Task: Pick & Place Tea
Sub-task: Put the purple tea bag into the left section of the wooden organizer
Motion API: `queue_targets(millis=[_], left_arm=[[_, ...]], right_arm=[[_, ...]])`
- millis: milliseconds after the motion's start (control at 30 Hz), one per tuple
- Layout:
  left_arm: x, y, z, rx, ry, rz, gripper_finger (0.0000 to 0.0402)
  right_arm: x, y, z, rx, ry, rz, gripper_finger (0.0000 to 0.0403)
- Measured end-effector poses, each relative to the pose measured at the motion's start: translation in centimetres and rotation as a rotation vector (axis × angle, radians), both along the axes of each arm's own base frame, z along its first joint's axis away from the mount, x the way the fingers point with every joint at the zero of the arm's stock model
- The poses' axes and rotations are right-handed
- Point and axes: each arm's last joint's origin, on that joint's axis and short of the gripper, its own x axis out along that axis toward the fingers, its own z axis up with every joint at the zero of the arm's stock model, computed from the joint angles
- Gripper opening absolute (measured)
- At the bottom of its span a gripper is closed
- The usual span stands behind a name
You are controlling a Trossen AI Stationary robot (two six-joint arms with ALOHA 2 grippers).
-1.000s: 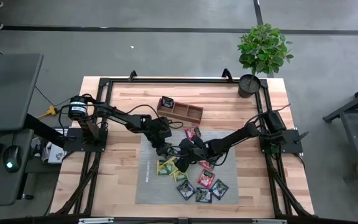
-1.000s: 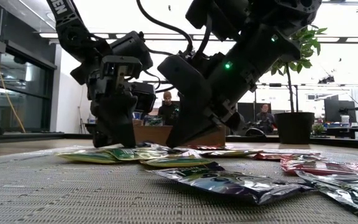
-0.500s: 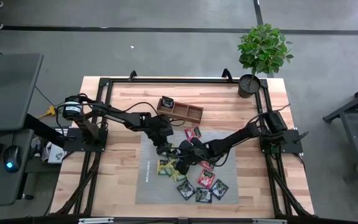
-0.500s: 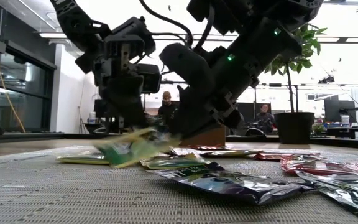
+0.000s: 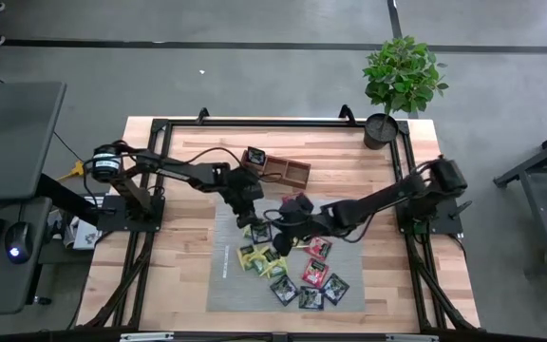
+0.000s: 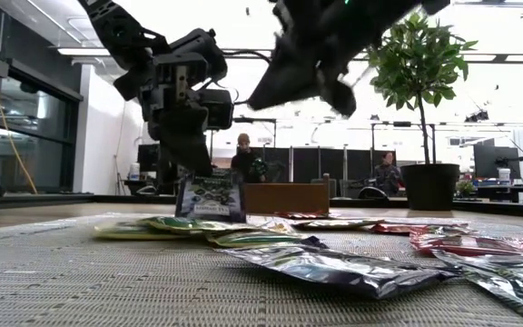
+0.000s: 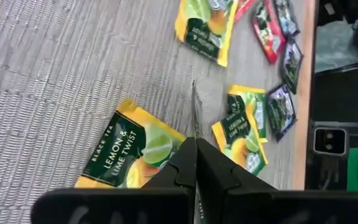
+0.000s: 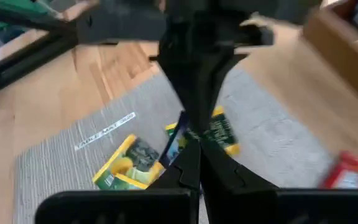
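1. The sachets [image 5: 304,275] are coloured yellow-green, black and red-pink.
2. A black panel with white lettering is printed on the yellow lemon sachet [image 7: 129,152].
3. The mat [image 5: 226,285] is woven grey.
4. The table [image 5: 179,275] is pale striped wood.
5. The tray [image 5: 288,171] is brown.

Wooden table [image 5: 188,285] — grey mat [image 5: 231,285], wooden tray [image 5: 288,171], potted plant [image 5: 402,81].

My left arm reaches in from its side, elbow bent, and its left pincer [image 5: 251,215] hangs point-down with both fingers pressed together on a sachet. My right arm stretches long and low toward the middle; its right pincer [image 5: 286,231] is closed tight, lifted above the worktop.
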Motion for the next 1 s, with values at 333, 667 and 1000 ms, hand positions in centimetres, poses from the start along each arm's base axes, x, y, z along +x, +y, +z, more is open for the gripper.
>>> queue_targets(millis=[333, 667, 1000], left_arm=[[-1.8, 2.9, 4.0, 0.085, -0.161, 0.022, 0.0000], [-4.0, 7.0, 8.5, 0.298, -0.217, -0.012, 0.0000], [-4.9, 11.1, 13.9, 0.642, -0.183, -0.090, 0.0000]], right_arm=[[-4.4, -0.7, 4.0, 0.019, 0.120, -0.015, 0.0000], [-5.1, -0.2, 3.6, 0.046, 0.183, -0.009, 0.0000], [-5.0, 0.0, 3.4, 0.043, 0.177, -0.042, 0.0000]])
